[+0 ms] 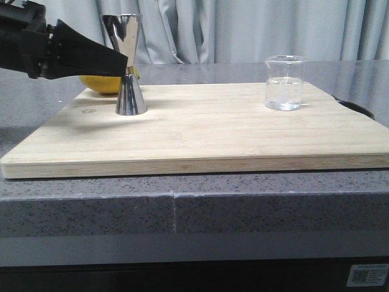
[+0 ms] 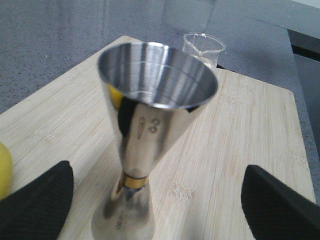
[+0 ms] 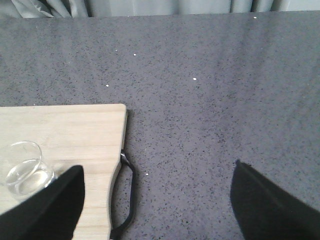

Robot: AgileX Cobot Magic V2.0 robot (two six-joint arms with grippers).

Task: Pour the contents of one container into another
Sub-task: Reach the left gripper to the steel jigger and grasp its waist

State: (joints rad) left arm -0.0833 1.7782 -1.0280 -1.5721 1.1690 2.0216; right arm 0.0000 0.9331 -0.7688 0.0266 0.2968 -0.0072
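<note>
The left gripper (image 2: 157,200) has its two black textured fingers (image 2: 35,200) spread wide apart, one on each side of the narrow waist of the tall shiny steel hourglass-shaped jigger (image 2: 150,130), neither visibly touching it in the left wrist view; in the front view the same gripper (image 1: 124,64) reaches in from the left at the height of the jigger's (image 1: 126,67) gold band, though contact cannot be judged there; the right gripper (image 3: 157,200) likewise has its fingers (image 3: 272,200) wide apart and clamped on nothing, hanging over the dark speckled counter (image 3: 200,90) just off the board's handled end, with the small clear glass beaker (image 3: 22,172) off to one side of them and not between them; that beaker (image 1: 284,83) stands upright near the right rear of the pale wooden cutting board (image 1: 200,131), well apart from the jigger, with clear liquid low in it; judged from this, the pour has not begun: the jigger's upper cup looks dry and empty, the beaker is ungrasped, and what appears to remain is steadying the jigger, gripping the beaker, carrying it across, tipping it over the cup and setting it down; counted: two grippers, one jigger, one beaker, one board, and one yellow rounded fruit-like object (image 1: 106,84) behind the jigger.
</note>
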